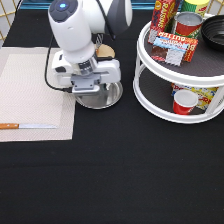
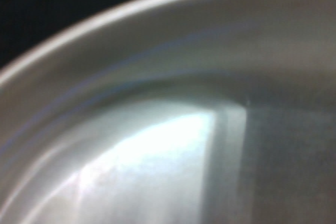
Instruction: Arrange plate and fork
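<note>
The round shiny silver plate [image 1: 109, 97] lies on the black table just to the right of the placemat, partly under the arm's hand. My gripper [image 1: 89, 91] is down at the plate's left part, and the white hand hides where it meets the plate. The wrist view is filled by the plate's shiny inner surface and curved rim [image 2: 172, 150] from very close. The fork does not show in the wrist view.
A beige placemat [image 1: 30, 90] lies at the exterior view's left with a wooden-handled knife [image 1: 27, 126] on its lower edge. A small wooden coaster [image 1: 105, 51] sits behind the plate. A white two-tier turntable [image 1: 150, 100] at the right holds boxes, cans, a red cup [image 1: 184, 102] and a black bowl [image 1: 216, 31].
</note>
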{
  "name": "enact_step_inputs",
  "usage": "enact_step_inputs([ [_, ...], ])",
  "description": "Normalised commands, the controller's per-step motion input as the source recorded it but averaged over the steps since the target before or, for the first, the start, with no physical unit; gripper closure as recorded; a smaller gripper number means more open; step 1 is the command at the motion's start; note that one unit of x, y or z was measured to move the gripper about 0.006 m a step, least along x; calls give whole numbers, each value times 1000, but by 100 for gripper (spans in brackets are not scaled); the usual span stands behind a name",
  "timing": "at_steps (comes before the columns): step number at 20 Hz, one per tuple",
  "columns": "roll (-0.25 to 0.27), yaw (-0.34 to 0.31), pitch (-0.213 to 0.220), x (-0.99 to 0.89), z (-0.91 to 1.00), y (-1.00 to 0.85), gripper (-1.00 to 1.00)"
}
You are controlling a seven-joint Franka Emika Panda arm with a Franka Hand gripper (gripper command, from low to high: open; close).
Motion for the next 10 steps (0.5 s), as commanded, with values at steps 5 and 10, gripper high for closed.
enact_step_inputs([
  [5,52,1,18,313,206,-848,-100],
  [10,54,20,0,295,133,-897,-100],
])
